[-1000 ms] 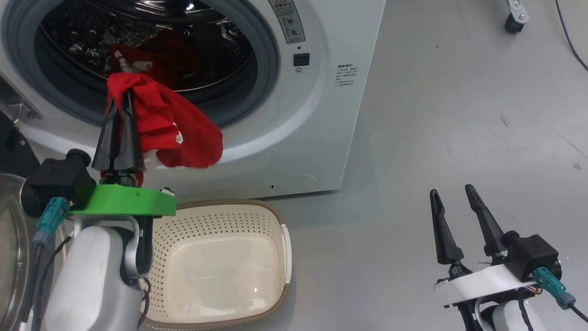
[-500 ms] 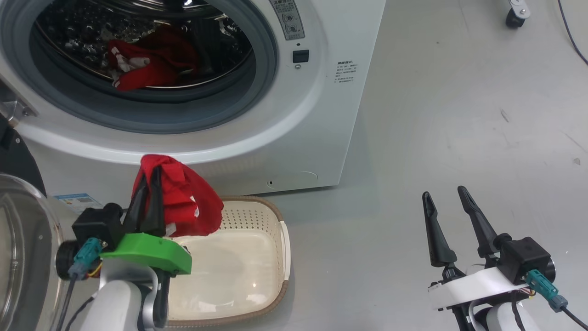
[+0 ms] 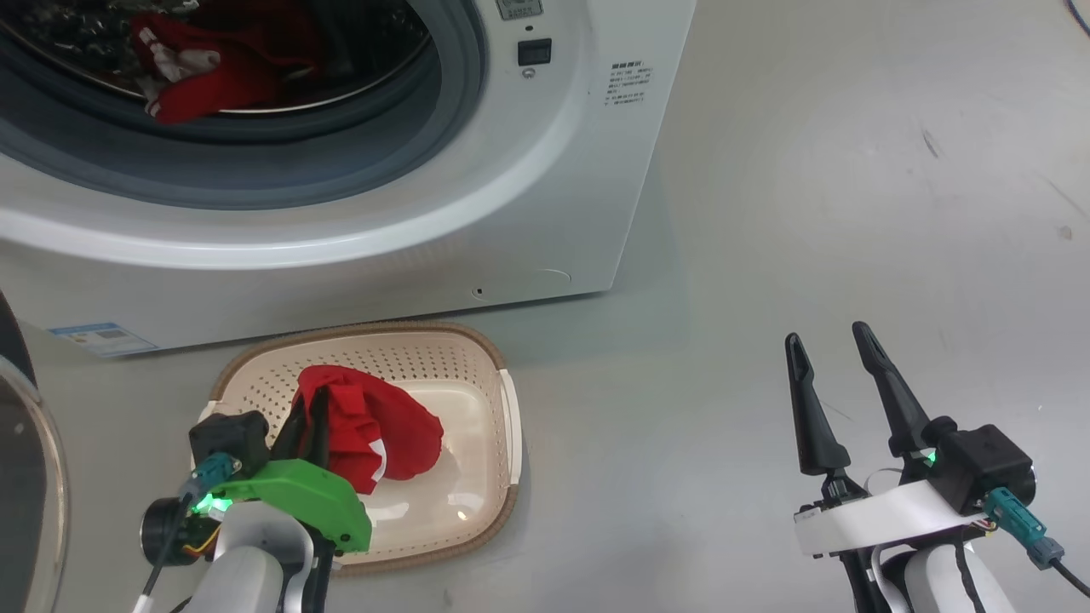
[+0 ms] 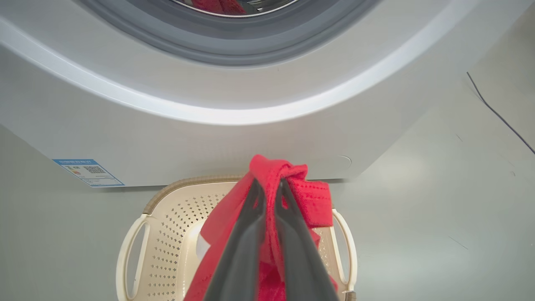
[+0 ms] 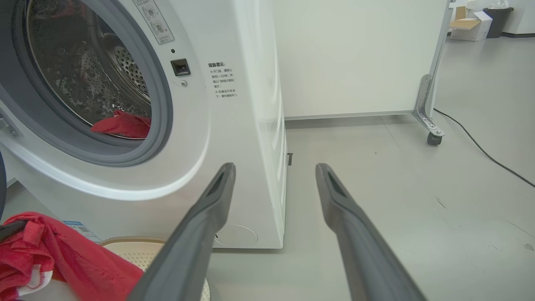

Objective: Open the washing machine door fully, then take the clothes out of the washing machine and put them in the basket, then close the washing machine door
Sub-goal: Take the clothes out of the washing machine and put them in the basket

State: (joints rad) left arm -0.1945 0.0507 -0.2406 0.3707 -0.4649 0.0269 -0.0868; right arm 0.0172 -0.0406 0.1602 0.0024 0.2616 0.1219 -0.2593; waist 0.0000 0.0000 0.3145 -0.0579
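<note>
My left gripper [image 3: 311, 410] is shut on a red garment of the clothes [image 3: 379, 430], which hangs into the cream basket [image 3: 502, 409] on the floor in front of the washing machine [image 3: 528, 213]. In the left wrist view the red fabric [image 4: 311, 202] wraps over the closed fingertips [image 4: 256, 190], above the basket [image 4: 167, 209]. More red clothes [image 3: 213, 81] lie in the steel drum, also seen in the right wrist view as clothes [image 5: 123, 124]. The washing machine door [image 3: 30, 485] stands open at the far left. My right gripper [image 3: 826, 335] is open and holds nothing, over bare floor to the right.
A blue label sticker [image 4: 87, 172] sits low on the washer front. A white panel on a caster [image 5: 430, 125] and a black cable [image 5: 480, 146] are on the floor to the right. Grey floor spreads right of the basket.
My left gripper came down from the drum mouth with the red garment to just inside the basket. The head camera tilted down. My right gripper stayed as it was.
</note>
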